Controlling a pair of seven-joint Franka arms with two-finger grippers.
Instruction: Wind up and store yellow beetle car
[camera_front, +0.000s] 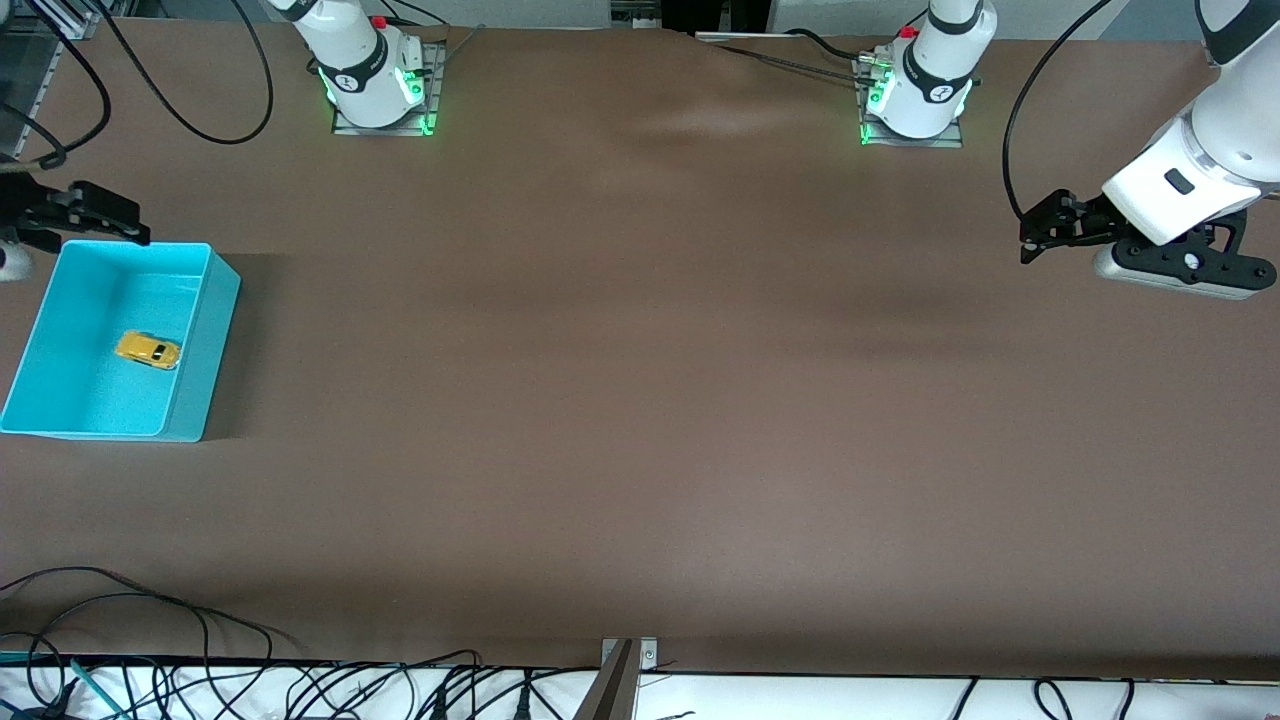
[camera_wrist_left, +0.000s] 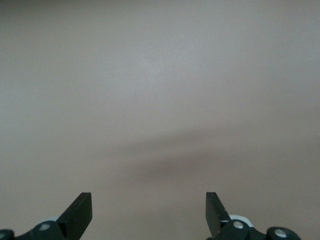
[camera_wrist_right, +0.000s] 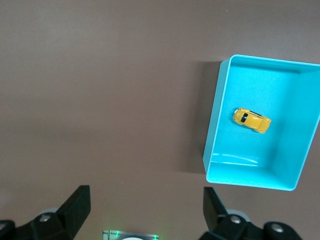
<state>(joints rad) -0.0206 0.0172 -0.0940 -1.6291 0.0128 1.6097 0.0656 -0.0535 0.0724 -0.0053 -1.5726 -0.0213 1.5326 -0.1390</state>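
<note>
At right arm's end of table, turquoise bin (camera_front: 195, 340) holds yellow beetle car (camera_front: 148, 350) on its floor, wheels down. Right gripper (camera_front: 125, 228) hangs well above bin's rim nearest the bases, fingers spread, empty – right wrist view shows car well clear of bin walls. Left gripper (camera_front: 1030, 245) waits over bare brown table (camera_front: 640, 400) at left arm's end, jaws wide, holding nothing – left wrist view shows only tabletop

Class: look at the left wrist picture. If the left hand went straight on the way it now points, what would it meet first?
Probably just the bare brown table. The left hand is open, and nothing else shows ahead of it, though depth is hard to judge.
</note>
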